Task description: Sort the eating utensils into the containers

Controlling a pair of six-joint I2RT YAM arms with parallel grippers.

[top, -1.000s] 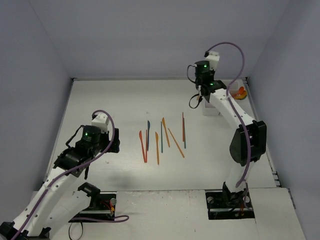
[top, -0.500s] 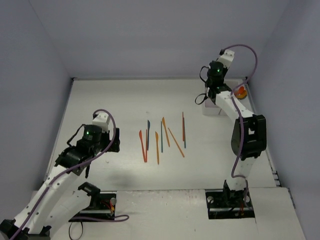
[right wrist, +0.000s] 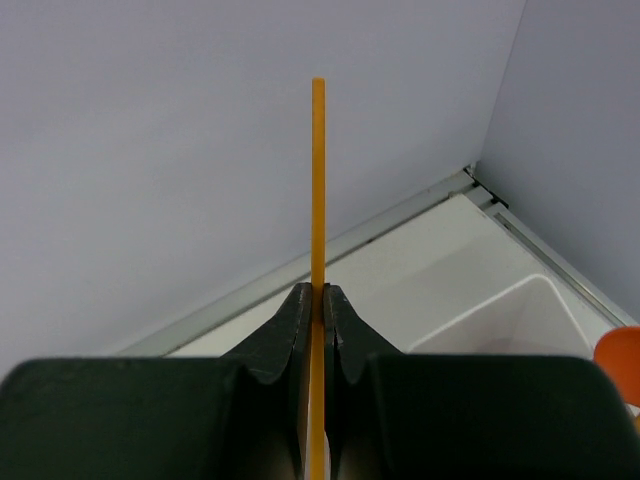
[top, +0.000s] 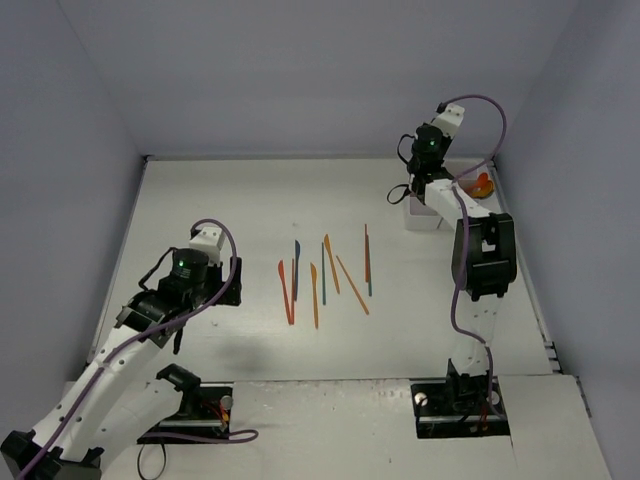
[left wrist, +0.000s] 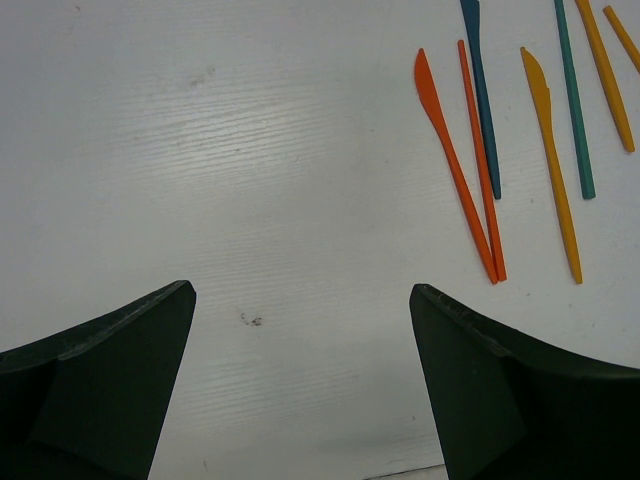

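Note:
Several orange, red and teal utensils lie side by side in the middle of the table. In the left wrist view an orange knife, a teal knife and a yellow-orange knife show at the upper right. My left gripper is open and empty over bare table, left of them; in the top view it is left of the row. My right gripper is shut on a thin orange utensil that points upward, beside the white tray. In the top view it hangs by the tray.
An orange piece sits at the tray's far right side, also seen in the right wrist view. Grey walls close the table at the back and both sides. The arm bases stand at the near edge.
My right arm has swung right and back toward the tray with the orange utensil in it, its elbow moving left. My left arm has shifted slightly.

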